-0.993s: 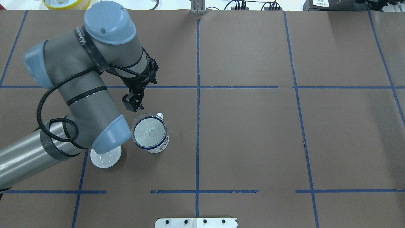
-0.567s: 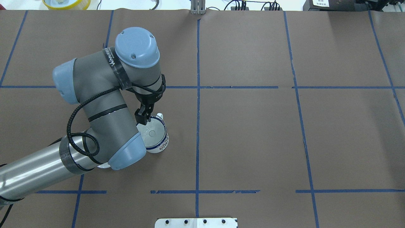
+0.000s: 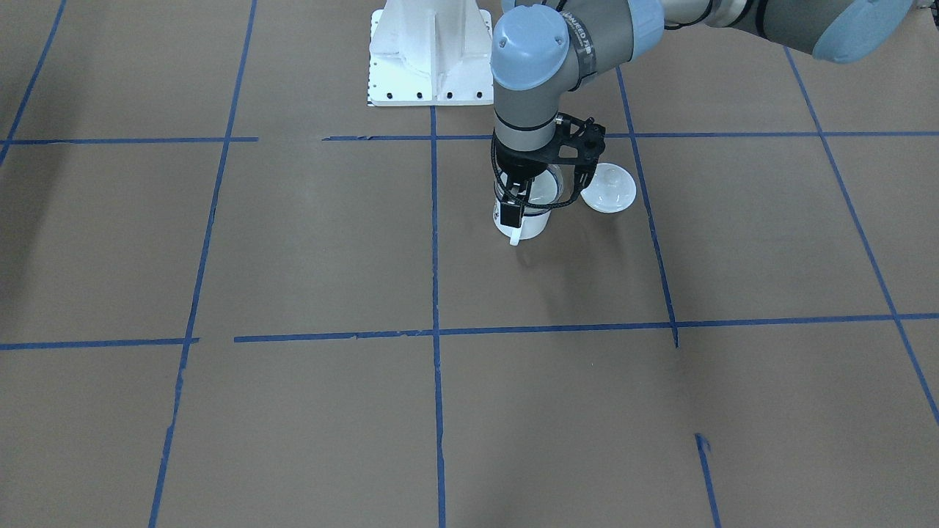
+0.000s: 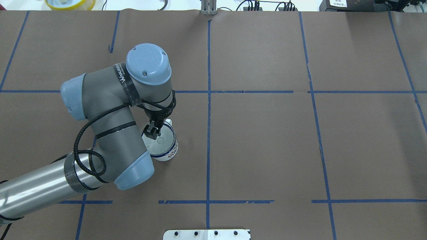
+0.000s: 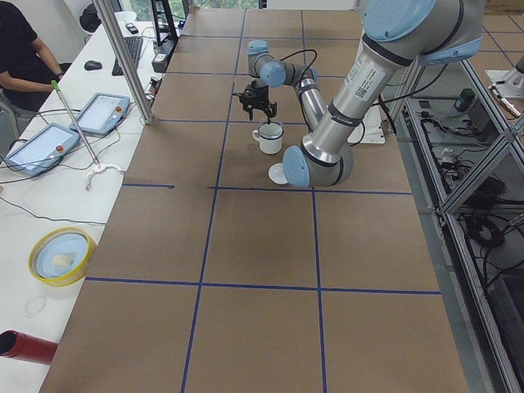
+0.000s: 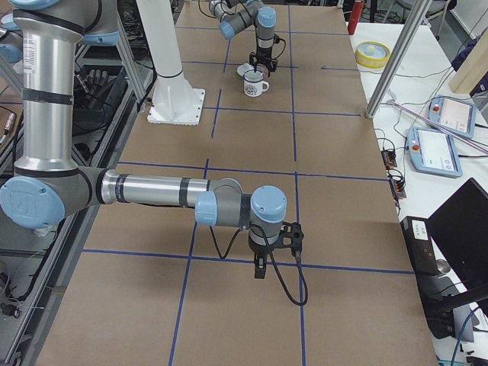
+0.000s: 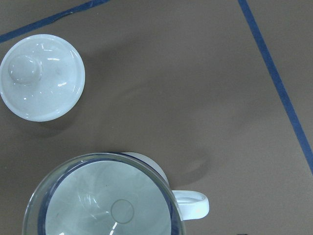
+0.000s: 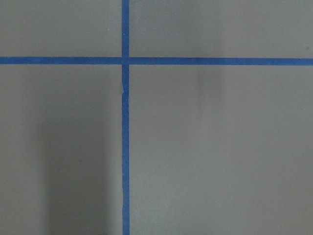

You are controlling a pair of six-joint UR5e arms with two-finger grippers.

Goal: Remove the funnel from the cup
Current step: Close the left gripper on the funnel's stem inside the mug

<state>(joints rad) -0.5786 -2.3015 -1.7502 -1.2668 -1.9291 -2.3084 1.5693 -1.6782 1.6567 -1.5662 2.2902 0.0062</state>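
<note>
The cup, a white mug with a dark blue rim, stands upright left of the table's middle. The clear funnel sits in its mouth; it fills the bottom of the left wrist view, with the cup's handle beside it. My left gripper points down over the funnel's far-left rim, close above it, its jaws wide apart and holding nothing. It also shows in the front view. My right gripper shows only in the right side view, low over bare table; it is open.
A round white lid with a knob lies on the table close beside the cup, on the robot's left of it; it also shows in the left wrist view. The left arm's elbow hides it in the overhead view. The robot's white base stands nearer than the cup, to its right.
My left arm swung right and toward the cup. The gripper moved from beyond the cup's far-left side to over the funnel's rim and came lower. The elbow now covers the lid.
</note>
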